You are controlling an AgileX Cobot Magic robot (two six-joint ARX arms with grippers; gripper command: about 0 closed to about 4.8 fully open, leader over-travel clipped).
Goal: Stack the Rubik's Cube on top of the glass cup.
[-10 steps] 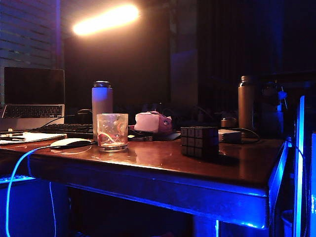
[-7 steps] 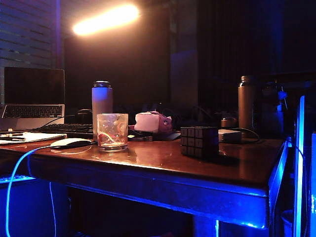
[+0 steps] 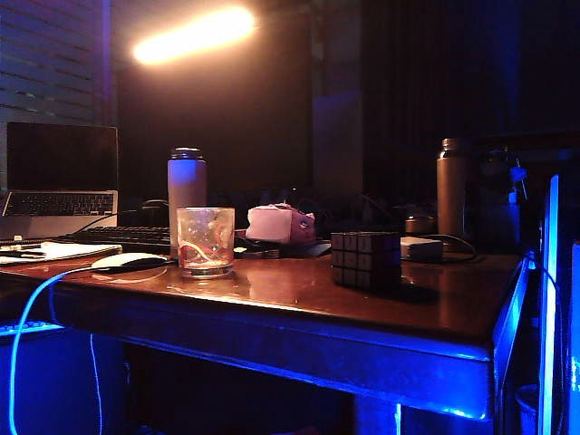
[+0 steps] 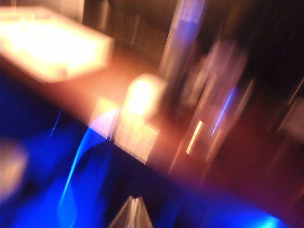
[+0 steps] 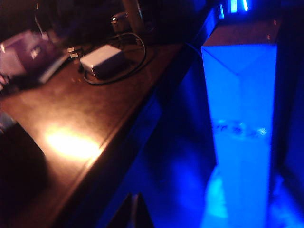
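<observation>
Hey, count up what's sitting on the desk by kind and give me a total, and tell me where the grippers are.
Bottles: 2, white bottle, brown metal bottle
Glass cup: 1
Rubik's Cube: 1
Laptop: 1
Keyboard: 1
Mouse: 1
Small grey box: 1
Pink pouch: 1
Notebook: 1
Total: at least 10
Left gripper and right gripper: tips together, above desk level, holding nothing.

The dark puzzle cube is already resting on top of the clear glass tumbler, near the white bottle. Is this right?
Not quite. In the exterior view the dark puzzle cube sits on the brown wooden table, apart from the clear glass tumbler. The tumbler does stand near the white bottle.
</observation>
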